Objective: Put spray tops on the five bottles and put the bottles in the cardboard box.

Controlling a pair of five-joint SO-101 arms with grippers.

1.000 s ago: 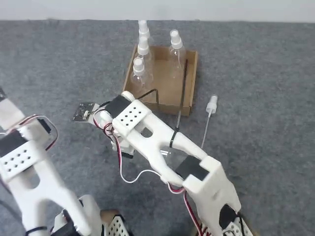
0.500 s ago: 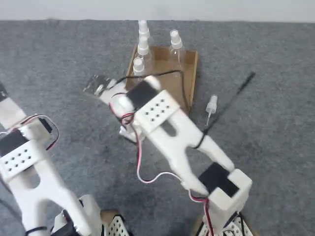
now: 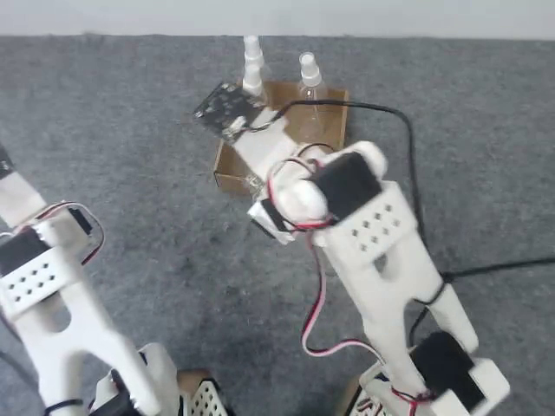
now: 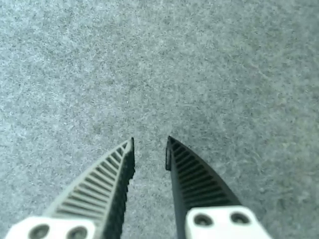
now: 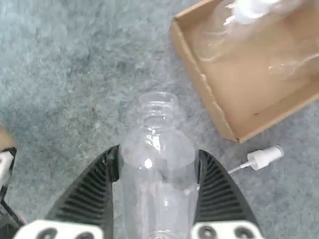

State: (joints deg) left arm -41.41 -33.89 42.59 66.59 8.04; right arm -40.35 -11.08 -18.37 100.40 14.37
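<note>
A: Start big. Is the grey mat (image 4: 159, 59) a problem?
B: Slightly. It looks napped, so a bottle stood on it for capping could wobble.

A: The right arm (image 3: 381, 251)?
B: It hangs over the cardboard box (image 3: 336, 126), where capped bottles (image 3: 309, 74) stand. A careless wrist swing could tip them.

A: And the box itself?
B: Its wall (image 5: 204, 94) lies just beyond the right fingertips, off to one side. A load lowered there might catch the rim.

A: What is the load?
B: 1 clear bottle (image 5: 158, 134), clamped between the 2 fingers of the right gripper (image 5: 157, 152), with its open neck out past the tips. It has no top. I judge that boxing it now would leave the task short.

A: Is the grip sound?
B: It is smooth round plastic against ribbed pads. It could twist or slide if the arm tilts, and a harder squeeze might dent it.

A: The left gripper (image 4: 149, 142)?
B: Its fingers are a little apart with nothing between them, and there is bare mat beyond the tips. I judge it poorly placed to help.

A: The smallest thing?
B: The loose spray top (image 5: 264, 155), lying on its side beyond the right fingertips, near the box corner. Its thin tube must thread a narrow neck, and a slight misalignment would bend it or flick the top away.
</note>
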